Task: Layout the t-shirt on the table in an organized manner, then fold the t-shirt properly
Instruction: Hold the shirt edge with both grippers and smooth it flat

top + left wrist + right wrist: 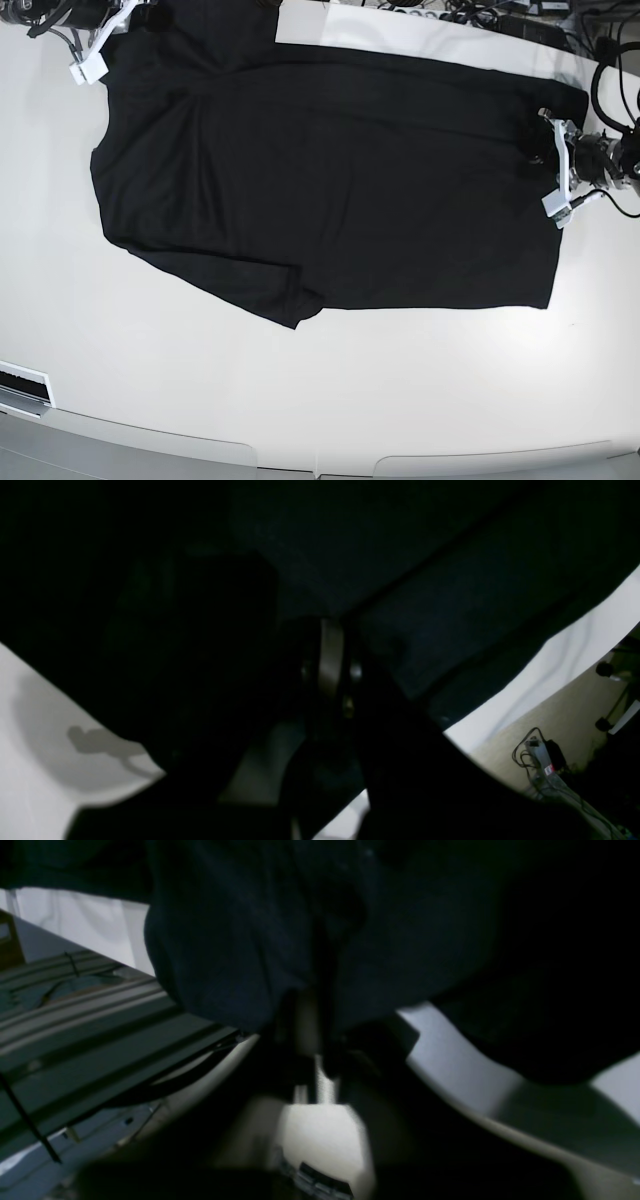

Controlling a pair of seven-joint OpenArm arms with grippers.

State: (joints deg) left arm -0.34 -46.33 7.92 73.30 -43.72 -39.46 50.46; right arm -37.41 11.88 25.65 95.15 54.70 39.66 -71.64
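Base view: the t-shirt (340,180) lies spread over the far half of the table (330,400), reaching from the far left corner almost to the right edge.
T-shirt shape: 1 broad black sheet, mostly flat; a sleeve flap points toward the near edge at the lower left, and soft creases run across the left part.
T-shirt edges: the right hem runs roughly straight, from the far right down toward the middle of the right edge.
Table: white and glossy; its near half is bare, with a curved near edge.
Left gripper (545,150): sits at the right edge of the table, on the shirt's right hem; jaws clenched on the fabric.
Left wrist view: black cloth (450,580) fills the frame above the closed fingers (330,655); white tabletop (40,760) shows at the lower left, floor and cables at the lower right.
Right gripper (120,25): at the far left corner, over the shirt's upper left part; jaws pinched shut on a bunch of fabric.
Right wrist view: dark cloth (240,940) hangs bunched over the fingers (320,1040); the picture is blurred and dim.
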